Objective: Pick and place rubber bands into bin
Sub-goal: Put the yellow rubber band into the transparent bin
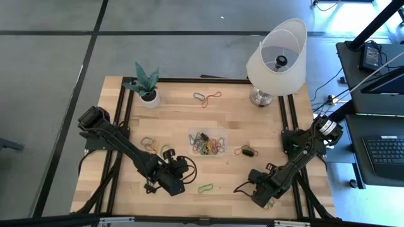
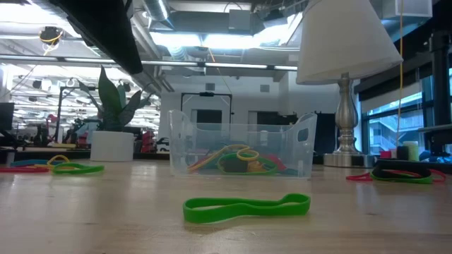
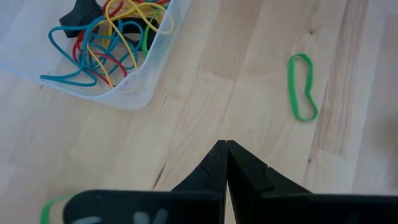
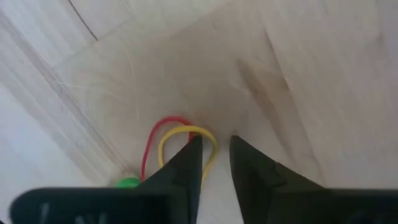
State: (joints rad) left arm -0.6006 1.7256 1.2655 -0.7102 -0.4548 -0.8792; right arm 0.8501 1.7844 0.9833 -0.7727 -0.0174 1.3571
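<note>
Rubber bands (image 1: pixel 207 144) in several colours are piled in the clear bin (image 1: pixel 191 135) at the middle of the worktop (image 1: pixel 233 113). A loose green band (image 1: pixel 206 187) is seen near the front edge. The left gripper (image 1: pixel 178 180), jaws closed and empty, is held well above the table, to the left of that band. The right gripper (image 4: pixel 216 149) is set low at the front right corner, jaws slightly parted, one tip inside a yellow band (image 4: pixel 166 138) that lies against a red band (image 4: pixel 151 140).
</note>
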